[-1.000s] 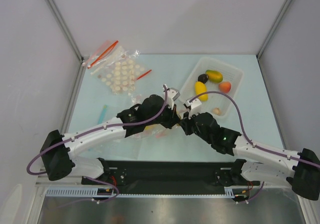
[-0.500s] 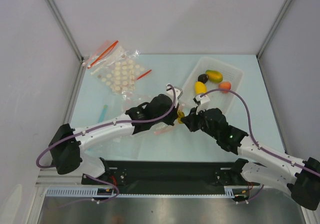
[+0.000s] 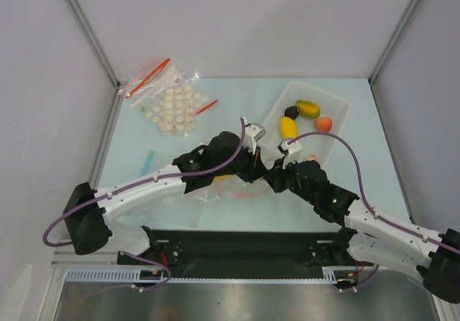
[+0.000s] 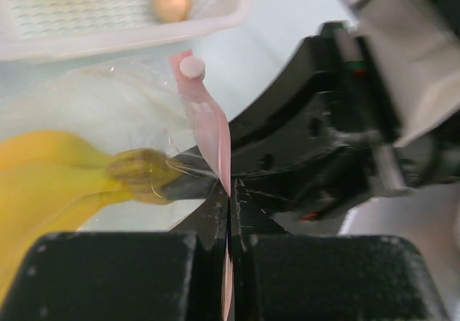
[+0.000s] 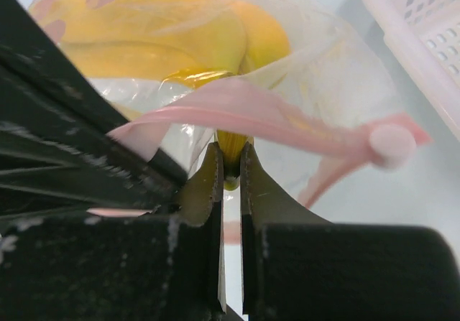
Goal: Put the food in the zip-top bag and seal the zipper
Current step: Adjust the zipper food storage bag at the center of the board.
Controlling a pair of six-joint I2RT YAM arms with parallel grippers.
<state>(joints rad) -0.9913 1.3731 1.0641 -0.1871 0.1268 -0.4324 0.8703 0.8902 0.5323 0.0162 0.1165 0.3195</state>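
The zip-top bag (image 3: 215,184) lies crumpled under the two arms at mid-table. My left gripper (image 4: 230,192) is shut on its pink zipper (image 4: 212,131), which stands up between the jaws. The yellow banana (image 5: 165,37) lies inside the clear plastic. My right gripper (image 5: 230,164) is shut on the banana's stem at the bag's mouth, just below the zipper (image 5: 251,113). In the top view both grippers meet, left gripper (image 3: 251,164), right gripper (image 3: 269,174). More food sits in the basket: a dark purple piece (image 3: 291,111), mango (image 3: 308,108), peach (image 3: 323,124), a yellow piece (image 3: 288,126) and a beige piece (image 3: 311,159).
The white perforated basket (image 3: 338,105) stands at the back right, close behind the grippers. A clear bag of cream discs (image 3: 169,105) with red strips lies at the back left. A teal stick (image 3: 147,161) lies just behind the left forearm.
Both grippers moved only a little. The banana, seen between them half a second ago, is now covered by the arms.
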